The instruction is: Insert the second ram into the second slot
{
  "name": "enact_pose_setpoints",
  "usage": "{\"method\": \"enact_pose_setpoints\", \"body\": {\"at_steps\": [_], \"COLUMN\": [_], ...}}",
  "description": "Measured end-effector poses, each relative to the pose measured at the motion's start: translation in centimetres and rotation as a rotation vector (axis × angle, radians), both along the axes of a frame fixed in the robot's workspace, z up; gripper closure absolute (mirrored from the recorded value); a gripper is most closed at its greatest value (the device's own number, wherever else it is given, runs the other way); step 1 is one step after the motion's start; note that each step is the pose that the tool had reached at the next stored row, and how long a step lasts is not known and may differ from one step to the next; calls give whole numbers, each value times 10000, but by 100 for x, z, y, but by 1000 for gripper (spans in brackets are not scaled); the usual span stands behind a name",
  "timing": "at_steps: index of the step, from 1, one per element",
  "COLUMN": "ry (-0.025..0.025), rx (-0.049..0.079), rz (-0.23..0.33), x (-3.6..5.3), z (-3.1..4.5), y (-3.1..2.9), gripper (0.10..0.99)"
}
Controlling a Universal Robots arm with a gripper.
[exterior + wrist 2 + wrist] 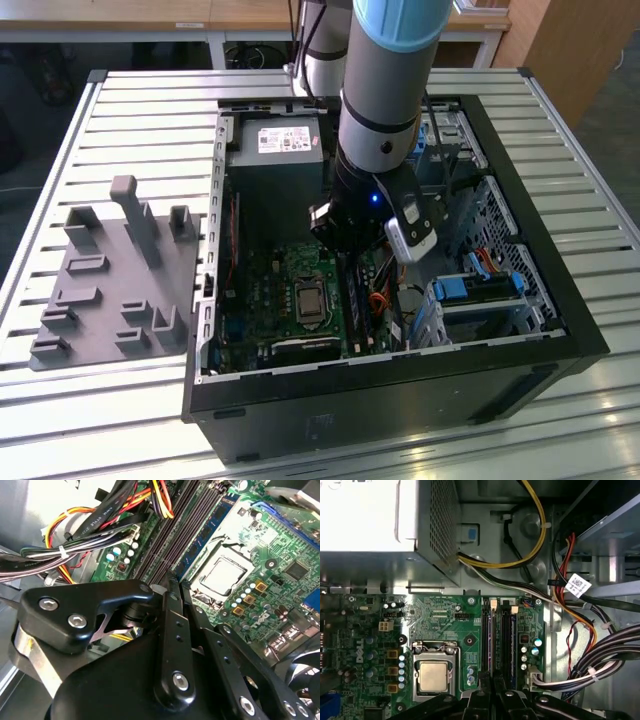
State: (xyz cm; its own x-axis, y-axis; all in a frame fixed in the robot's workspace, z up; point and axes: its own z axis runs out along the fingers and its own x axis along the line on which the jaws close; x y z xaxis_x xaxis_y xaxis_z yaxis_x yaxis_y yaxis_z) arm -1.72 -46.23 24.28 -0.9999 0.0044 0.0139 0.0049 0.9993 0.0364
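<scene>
Down inside the open case (400,405) on the desk (140,110), the arm reaches to the slots (504,640) beside the CPU (434,676). Pincer (179,584) is drawn almost shut, thin gap only. Blue ram (491,640) stands edge-up along a slot on the CPU side of the bank and runs straight into that gap. I judge it pinched there, though the contact is hidden under the fingers (170,612). Ram's long axis lines up with the slots, right under the pincer, no sideways offset visible. How deep it sits: can't tell. First wrist view gives the straight-down ram-to-slot alignment, second wrist view the finger gap. Exterior view adds a grey tray (110,290) on its left, well apart.
</scene>
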Motion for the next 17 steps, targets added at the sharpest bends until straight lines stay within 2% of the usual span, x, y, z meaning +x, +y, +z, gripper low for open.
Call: {"method": "enact_pose_setpoints", "body": {"at_steps": [8, 12, 17], "ry": [3, 26, 148], "rx": [1, 2, 1], "rz": [0, 1, 1], "x": [0, 1, 32], "z": [-34, -68, -114], "y": [0, 0, -1], "gripper": [949, 949, 949]}}
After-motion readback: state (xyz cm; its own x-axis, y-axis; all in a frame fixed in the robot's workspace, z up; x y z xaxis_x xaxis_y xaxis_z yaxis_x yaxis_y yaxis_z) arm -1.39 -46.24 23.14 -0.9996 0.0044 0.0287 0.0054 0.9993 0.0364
